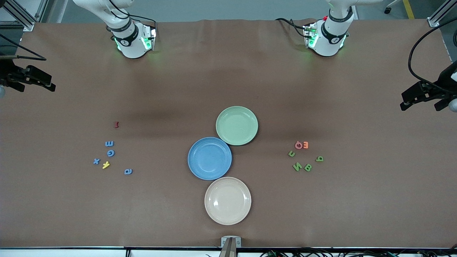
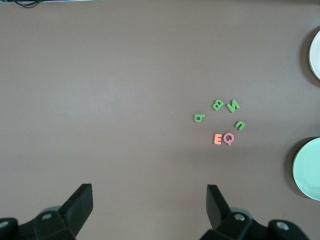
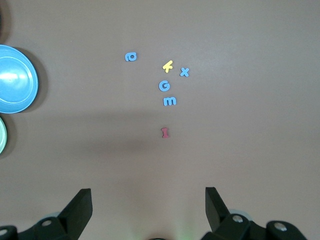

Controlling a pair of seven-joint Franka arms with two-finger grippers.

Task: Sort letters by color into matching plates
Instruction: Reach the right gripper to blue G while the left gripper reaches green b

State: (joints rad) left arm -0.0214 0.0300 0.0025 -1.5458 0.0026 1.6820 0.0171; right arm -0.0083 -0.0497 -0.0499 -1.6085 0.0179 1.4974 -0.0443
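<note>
1. Nearest the front camera sits the cream plate [image 1: 227, 200]; the blue plate [image 1: 209, 158] touches it, and the green plate [image 1: 236, 125] lies farthest.
2. Four blue letters [image 1: 110, 152] lie on the table [image 1: 228, 82] toward the right arm's end, beside a yellow letter [image 1: 105, 165]; a red letter [image 1: 116, 124] lies farther.
3. Four green letters [image 1: 307, 166] lie toward the left arm's end, with pink and orange letters [image 1: 301, 145] farther.
4. The left gripper [image 2: 150, 210] and right gripper [image 3: 148, 207] hang over bare table, fingers spread, empty.
</note>
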